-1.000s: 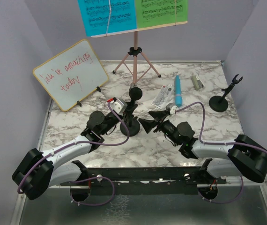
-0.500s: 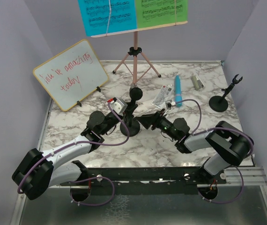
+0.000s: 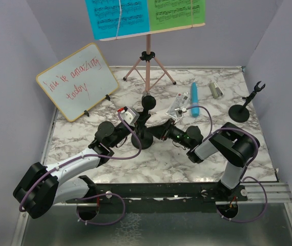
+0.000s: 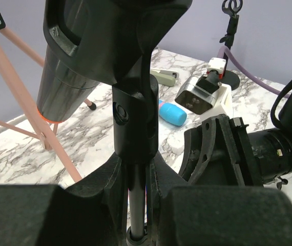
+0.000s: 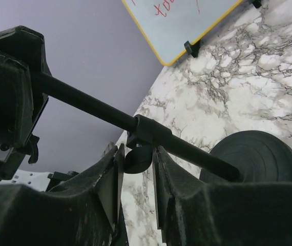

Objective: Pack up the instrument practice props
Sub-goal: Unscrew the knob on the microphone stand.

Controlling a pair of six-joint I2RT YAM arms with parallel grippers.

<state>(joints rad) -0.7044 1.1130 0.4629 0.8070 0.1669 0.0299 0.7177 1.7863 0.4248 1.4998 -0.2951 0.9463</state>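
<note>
The black round-based mic holder (image 3: 145,137) stands upright near the middle of the marble counter (image 3: 228,143), with the black microphone (image 3: 147,101) sitting in its clip. The left gripper (image 4: 137,179) is clamped on the holder's thin pole, below the clip. The right gripper (image 5: 137,169) reaches in from the other side, its jaws set closely around a small knob (image 5: 138,160) on the pole's joint; whether they press on it cannot be told. Behind stands the pink tripod music holder (image 3: 147,56) carrying the blue music sheet (image 3: 116,18) and the green music sheet (image 3: 179,13). The blue microphone (image 3: 194,98) lies to the right, and the second mic holder (image 3: 241,110) stands beyond it near the edge. The yellow-framed whiteboard (image 3: 78,87) leans at the back left.
</note>
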